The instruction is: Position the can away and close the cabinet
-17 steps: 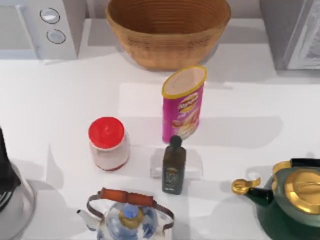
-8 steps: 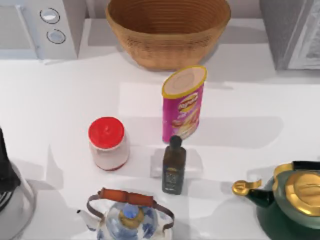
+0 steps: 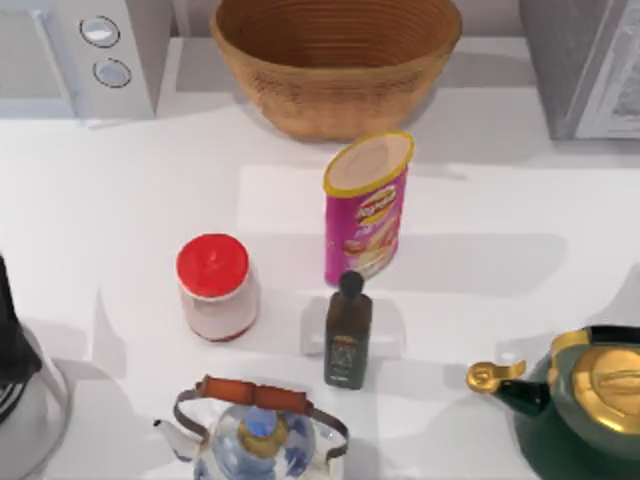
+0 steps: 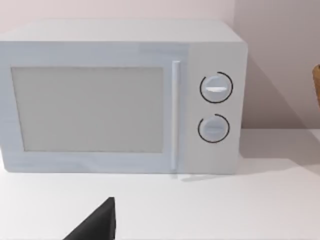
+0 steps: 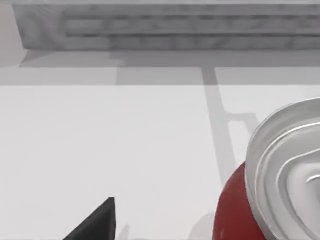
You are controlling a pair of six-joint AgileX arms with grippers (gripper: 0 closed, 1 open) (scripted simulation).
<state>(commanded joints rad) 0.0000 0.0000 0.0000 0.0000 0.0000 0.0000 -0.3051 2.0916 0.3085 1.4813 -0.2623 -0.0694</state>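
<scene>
Tabletop [image 3: 120, 200] crowded: basket [image 3: 335, 60], chips tube [image 3: 366, 205], jar [image 3: 215, 287], bottle [image 3: 348, 330], kettles; red can [image 5: 280, 185] sits beside our right jaws, whose spread we cannot tell.

the white table [image 3: 120, 200] carries a chip tube [image 3: 366, 207] standing upright; behind it a wicker basket [image 3: 335, 60], to its left a red-lidded jar [image 3: 215, 287], just in front a dark bottle [image 3: 347, 331], farther front a porcelain teapot [image 3: 255, 432], front-right a green kettle [image 3: 580, 400], back-left a microwave [image 3: 85, 55]. a red can [image 5: 272, 185] stands on the table too.
</scene>
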